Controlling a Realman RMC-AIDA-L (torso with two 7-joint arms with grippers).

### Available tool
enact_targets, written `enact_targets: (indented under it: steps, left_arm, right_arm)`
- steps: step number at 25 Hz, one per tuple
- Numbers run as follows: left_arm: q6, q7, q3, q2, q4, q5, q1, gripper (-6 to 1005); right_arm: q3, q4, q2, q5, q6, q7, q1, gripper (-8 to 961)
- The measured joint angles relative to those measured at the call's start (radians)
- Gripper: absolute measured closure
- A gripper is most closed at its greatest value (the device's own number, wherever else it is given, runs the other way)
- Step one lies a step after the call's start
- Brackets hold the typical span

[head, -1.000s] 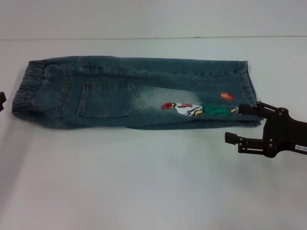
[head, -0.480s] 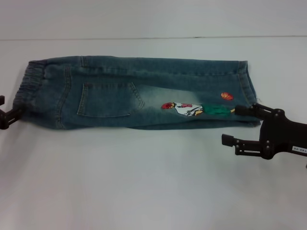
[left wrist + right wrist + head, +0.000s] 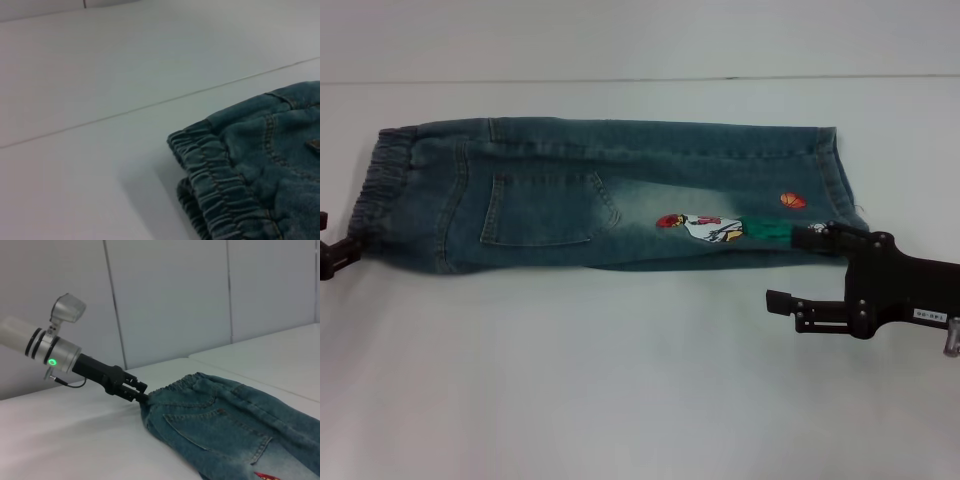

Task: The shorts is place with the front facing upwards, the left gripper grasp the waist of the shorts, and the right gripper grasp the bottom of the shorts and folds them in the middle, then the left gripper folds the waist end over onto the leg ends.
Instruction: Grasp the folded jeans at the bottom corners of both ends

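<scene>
My right gripper [image 3: 790, 270], a black two-fingered claw, stands spread at the stitched leg hems [image 3: 835, 190] of the blue-green denim shorts [image 3: 610, 195], which lie flat on the white table [image 3: 620, 380], one finger over the cloth and one off it. My left gripper [image 3: 141, 391] meets the ruched waistband [image 3: 192, 381]; whether it pinches, I cannot tell. Risk: closing here could catch only one layer, so the fold drags askew.

We found the shorts [image 3: 610, 195] lying flat on the table [image 3: 620, 380], waistband [image 3: 375, 195] leftward, hems [image 3: 835, 185] rightward; the left gripper [image 3: 332, 255] met the waistband, the right gripper [image 3: 798, 268] hovered over the near hem.
</scene>
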Motion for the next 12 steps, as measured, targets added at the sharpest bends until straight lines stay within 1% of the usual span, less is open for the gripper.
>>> enact_targets:
  steps: [1,8,12]
  left_arm:
    - [0.000,0.000,0.000,0.000,0.000,0.000,0.000,458]
    - [0.117,-0.043,-0.023,0.003,0.059,-0.001,0.015,471]
    - [0.163,-0.059,-0.042,0.014,0.074,0.003,0.022,478]
  right_arm:
    - [0.000,0.002,0.000,0.000,0.002,0.000,0.001,4]
    - [0.001,0.009,0.000,0.003,0.024,0.005,0.005,4]
    - [-0.001,0.010,0.000,0.003,0.040,0.007,0.010,4]
